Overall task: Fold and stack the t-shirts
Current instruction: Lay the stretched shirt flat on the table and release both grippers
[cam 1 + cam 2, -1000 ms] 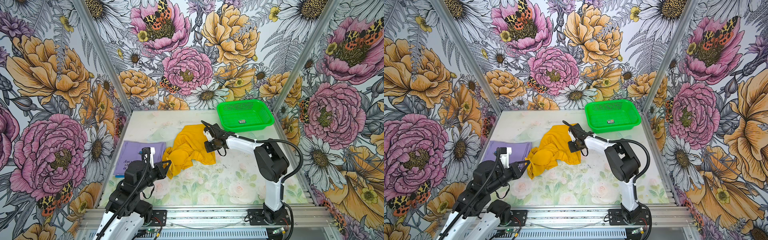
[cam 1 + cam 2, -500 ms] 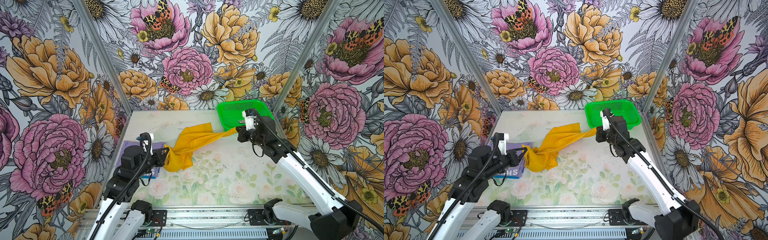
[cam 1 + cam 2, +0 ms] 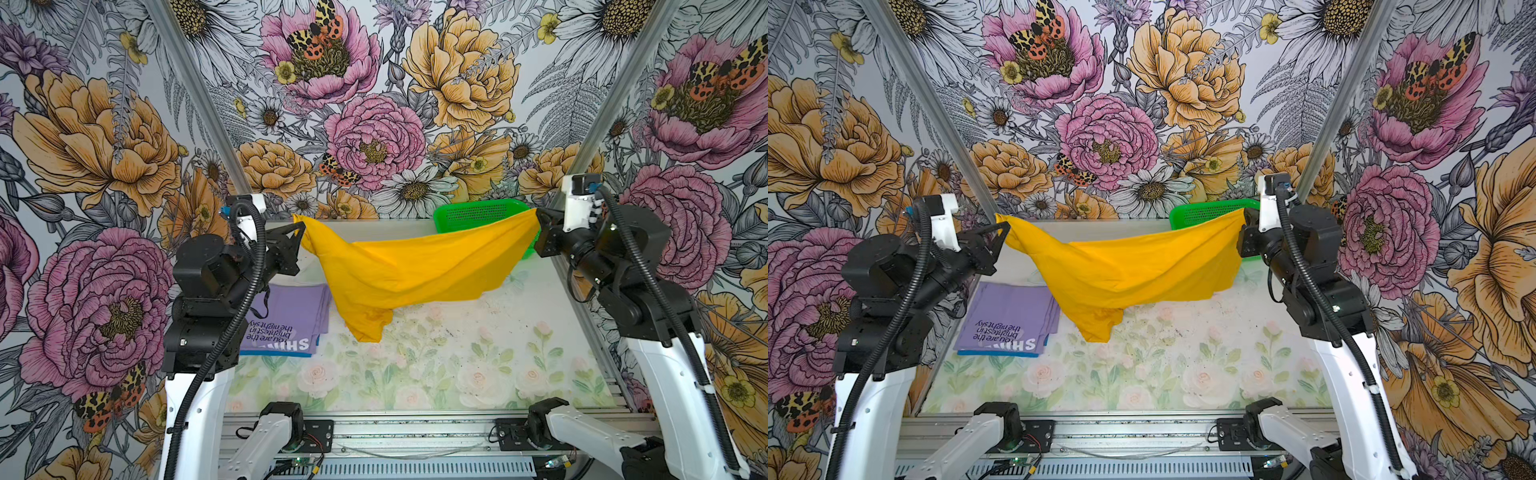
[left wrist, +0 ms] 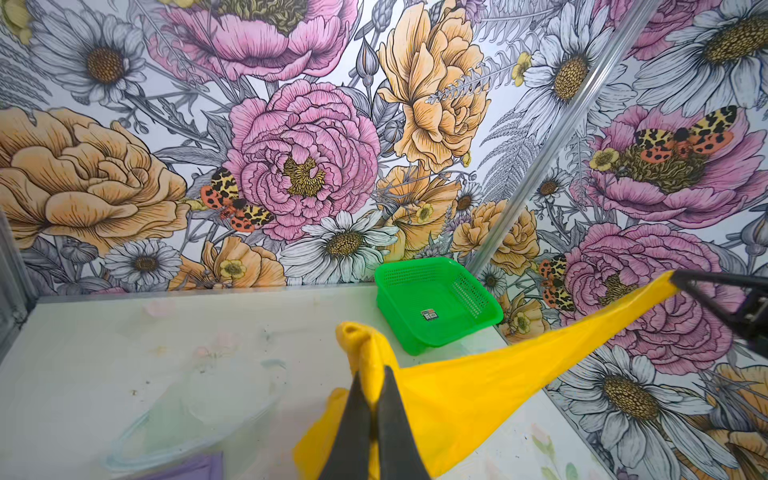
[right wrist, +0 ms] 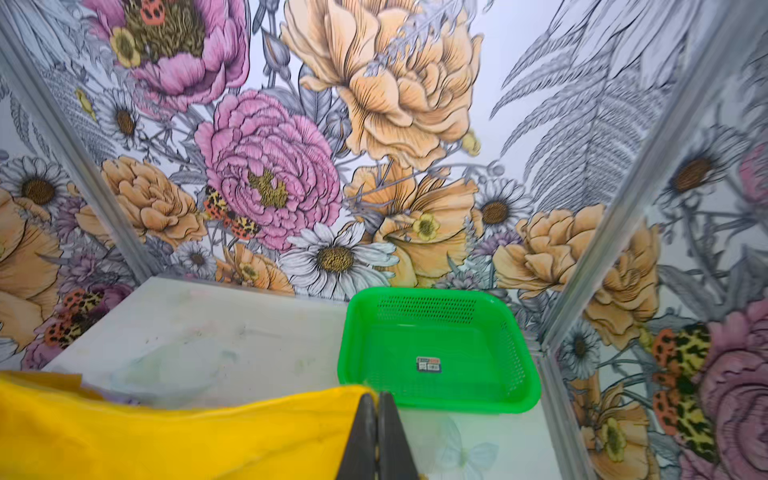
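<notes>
With left end effector and right end effector pinching the yellow shirt at nine and three o'clock, I should lower it taut.

The yellow t-shirt is plain deep mustard with no print. The lavender t-shirt carries dark lettering and a row of bold white letters; a thin strip of the blue t-shirt shows at its edge. The basket is bright green mesh with a small dark and red label. The table has a pale print of pink roses and green leaves. The walls show big pink and orange blooms, white daisies and spotted orange butterflies
</notes>
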`<state>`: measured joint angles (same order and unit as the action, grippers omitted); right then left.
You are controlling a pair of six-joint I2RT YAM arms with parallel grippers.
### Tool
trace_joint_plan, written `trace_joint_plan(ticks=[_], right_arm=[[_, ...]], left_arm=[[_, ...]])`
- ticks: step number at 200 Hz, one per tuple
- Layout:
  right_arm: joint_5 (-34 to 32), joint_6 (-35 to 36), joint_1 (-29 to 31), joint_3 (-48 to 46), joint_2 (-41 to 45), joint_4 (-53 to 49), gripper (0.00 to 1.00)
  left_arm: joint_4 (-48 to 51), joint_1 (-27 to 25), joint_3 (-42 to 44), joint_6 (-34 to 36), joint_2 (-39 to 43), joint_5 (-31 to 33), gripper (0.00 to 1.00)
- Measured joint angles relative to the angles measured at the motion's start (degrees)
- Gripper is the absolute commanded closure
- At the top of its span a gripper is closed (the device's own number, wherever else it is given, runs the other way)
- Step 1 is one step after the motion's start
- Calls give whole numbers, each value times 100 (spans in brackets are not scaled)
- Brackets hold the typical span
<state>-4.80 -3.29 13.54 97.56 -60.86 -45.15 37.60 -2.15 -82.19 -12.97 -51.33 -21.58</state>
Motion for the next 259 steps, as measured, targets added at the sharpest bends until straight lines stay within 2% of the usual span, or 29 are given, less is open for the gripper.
trace_joint_plan(ticks=[21, 35, 58, 85, 102, 127, 141, 151, 153, 155, 157, 158, 159, 161, 162, 164, 181, 194, 205, 219, 236, 248, 259], right_arm=[[-81, 22, -109, 623, -111, -151, 100], [-37, 15, -188, 844, -293, -181, 100], [219, -28, -407, 1241, -1088, -286, 100], [708, -199, -778, 1991, -2522, -380, 100], [925, -306, -870, 2157, -3075, -485, 100], [1110, -389, -903, 2157, -3036, -730, 100], [1137, -400, -903, 2109, -2677, -728, 100], [1123, -420, -896, 1899, -2205, -667, 100], [1121, -420, -896, 1860, -2138, -656, 100], [1115, -420, -896, 1803, -2026, -651, 100], [1104, -424, -896, 1746, -1912, -649, 100], [1095, -426, -898, 1700, -1840, -634, 100], [1088, -428, -898, 1679, -1803, -625, 100], [1084, -435, -898, 1609, -1692, -612, 100], [1073, -437, -898, 1565, -1615, -603, 100], [1056, -439, -901, 1480, -1493, -579, 100], [841, -492, -903, 723, -584, -444, 100], [586, -597, -914, -63, 109, -330, 100], [378, -708, -960, -741, 501, -317, 100], [205, -870, -1054, -1602, 671, -256, 100], [87, -1064, -1130, -2516, 533, -254, 100], [22, -1189, -1185, -3080, 354, -223, 100], [-17, -1305, -1270, -3532, 308, -238, 100]], left_arm=[[-17, 85, -87, 11, -216, -142, 100], [-59, 90, -282, -4, -660, -293, 100], [-125, 90, -879, -7, -1845, -422, 100], [-157, 92, -2166, -11, -3698, -741, 100], [-136, 92, -2771, -11, -4358, -975, 100], [-57, 90, -2868, -9, -4113, -1185, 100], [-81, 35, -2559, -2, -3427, -1246, 100], [-149, -101, -2076, 13, -2581, -1235, 100], [-184, -142, -1954, 17, -2415, -1213, 90], [-186, -168, -1882, 20, -2293, -1217, 75], [-186, -219, -1773, 33, -2096, -1211, 54], [-203, -262, -1690, 61, -1958, -1196, 49], [-216, -282, -1650, 59, -1897, -1178, 36], [-245, -343, -1526, 55, -1720, -1145, 14], [-243, -385, -1453, 48, -1598, -1145, 8], [-264, -457, -1318, 81, -1368, -1126, 3], [-407, -887, -251, 96, 201, -874, 1], [-382, -841, 398, 31, 1145, -505, 1], [-337, -708, 796, -61, 1513, -413, 1], [-258, -498, 1241, -199, 1488, -378, 1], [-109, -389, 1775, -428, 1078, -389, 1], [-55, -516, 2118, -599, 763, -341, 1], [4, -848, 2487, -774, 538, -179, 1]])
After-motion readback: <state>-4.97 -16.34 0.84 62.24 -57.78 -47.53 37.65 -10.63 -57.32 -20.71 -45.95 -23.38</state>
